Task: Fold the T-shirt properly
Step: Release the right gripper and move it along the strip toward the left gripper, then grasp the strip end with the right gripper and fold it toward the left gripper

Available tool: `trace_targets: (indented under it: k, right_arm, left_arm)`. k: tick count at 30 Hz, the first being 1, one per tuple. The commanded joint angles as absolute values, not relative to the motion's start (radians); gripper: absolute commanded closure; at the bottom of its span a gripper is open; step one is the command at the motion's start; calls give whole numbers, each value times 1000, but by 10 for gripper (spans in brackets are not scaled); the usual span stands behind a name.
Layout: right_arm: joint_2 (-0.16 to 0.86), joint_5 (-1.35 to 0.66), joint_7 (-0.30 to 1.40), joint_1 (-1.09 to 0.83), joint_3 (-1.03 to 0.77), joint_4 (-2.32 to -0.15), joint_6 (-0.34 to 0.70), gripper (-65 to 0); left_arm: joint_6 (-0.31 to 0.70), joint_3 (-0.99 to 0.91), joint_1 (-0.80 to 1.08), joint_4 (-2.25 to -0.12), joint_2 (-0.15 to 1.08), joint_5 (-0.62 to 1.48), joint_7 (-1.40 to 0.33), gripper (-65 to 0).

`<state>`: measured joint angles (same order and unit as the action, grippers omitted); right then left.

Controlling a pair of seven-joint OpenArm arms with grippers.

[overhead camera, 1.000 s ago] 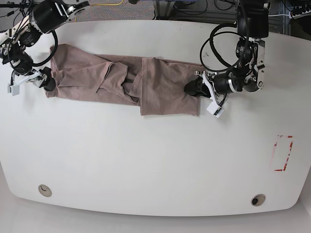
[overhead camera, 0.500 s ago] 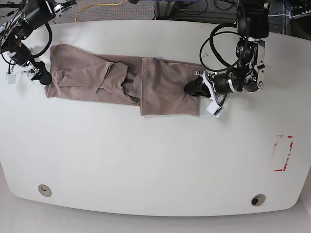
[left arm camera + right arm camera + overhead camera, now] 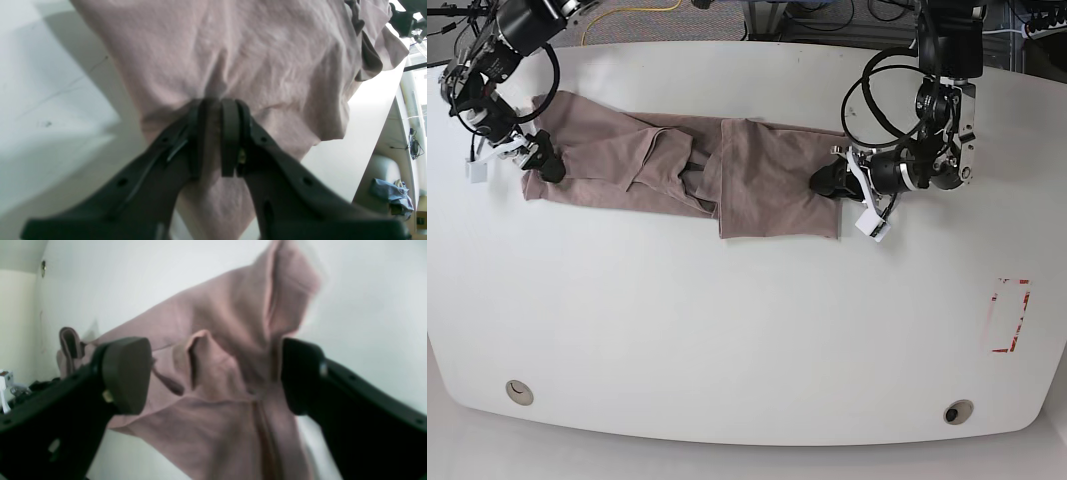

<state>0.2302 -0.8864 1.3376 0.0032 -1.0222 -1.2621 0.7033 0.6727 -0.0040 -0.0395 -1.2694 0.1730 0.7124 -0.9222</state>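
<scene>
Left gripper (image 3: 217, 133) pinched shut on T-shirt (image 3: 677, 165) edge at 3 o'clock, same spot as second ago. T-shirt lay partly folded on table (image 3: 747, 330), toward 12 o'clock. Right gripper (image 3: 539, 160), fingers wide apart, had swung out, then come back to cloth's 9 o'clock end. Looked ready for new grab.

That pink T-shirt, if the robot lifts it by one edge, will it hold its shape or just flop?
Probably flop: the T-shirt lies wrinkled, with soft bunched folds near its middle. Where the left gripper pinches its edge, the cloth puckers, so it likely drapes from that point. It looks thin, so probably light, dragging across the table rather than sliding stiffly.
</scene>
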Motion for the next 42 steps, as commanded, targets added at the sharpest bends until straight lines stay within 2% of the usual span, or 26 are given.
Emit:
trace_targets:
  k: [1, 6, 10, 16, 17, 20, 23, 26, 31, 42]
  right_arm:
    - [216, -855, 1371, -4, -986, -1320, 698, -574]
    - [182, -855, 1369, -7, -949, -1395, 698, -566]
    - [176, -854, 1368, -7, -947, -1429, 698, -493]
    - [177, -854, 1363, -4, -920, -1437, 698, -303]
    - [177, -854, 1362, -2, -918, -1440, 698, -241]
    - [183, -854, 1356, -1, -917, -1440, 698, -116]
    - [209, -854, 1354, -1, -894, -1440, 698, -21]
    - [219, -854, 1343, -4, -858, -1443, 698, -5]
    - [223, -837, 1313, -21, -825, -1508, 698, -2]
    - [213, -661, 1308, -47, -665, -1811, 677, 0]
  left_arm:
    - [651, -5, -38, -1268, 186, 634, -972, -76]
    - [651, -4, -36, -1268, 186, 634, -972, -76]
    - [651, -4, -36, -1268, 186, 634, -974, -76]
    - [651, -4, -36, -1268, 186, 634, -974, -76]
    - [651, -4, -36, -1268, 186, 634, -974, -76]
    - [651, -4, -36, -1268, 186, 634, -975, -76]
    - [651, -4, -36, -1268, 186, 634, -975, -76]
    - [650, -2, -36, -1268, 186, 630, -975, -78]
    - [581, -1, -39, -1268, 176, 539, -975, -79]
    - [564, 77, -74, -1270, 104, 414, -975, -81]
